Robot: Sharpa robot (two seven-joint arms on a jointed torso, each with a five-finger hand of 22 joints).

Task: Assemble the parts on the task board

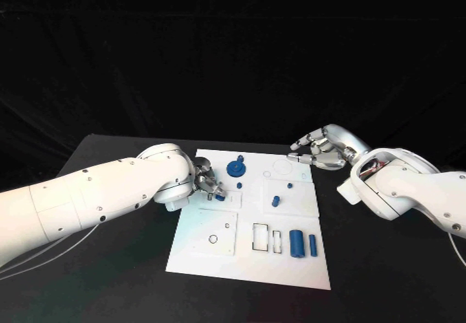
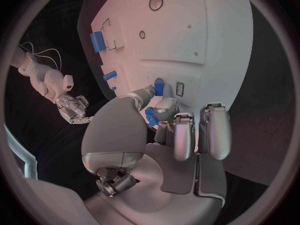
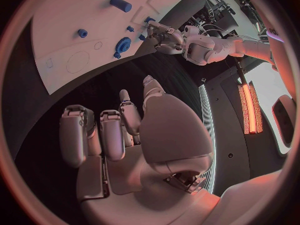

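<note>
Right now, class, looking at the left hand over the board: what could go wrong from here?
1. The left hand pinches a small blue part only at its fingertips; it might slip or go in tilted.
2. The blue gear stands close by; the fingers could knock it.
3. The right hand hovers off the task board, so nothing steadies it.

Dim surroundings, bright glare on the white task board (image 1: 209, 232)

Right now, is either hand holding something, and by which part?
The left hand pinches a small blue part between its fingertips, seemingly by its end. The right hand holds nothing.
</note>
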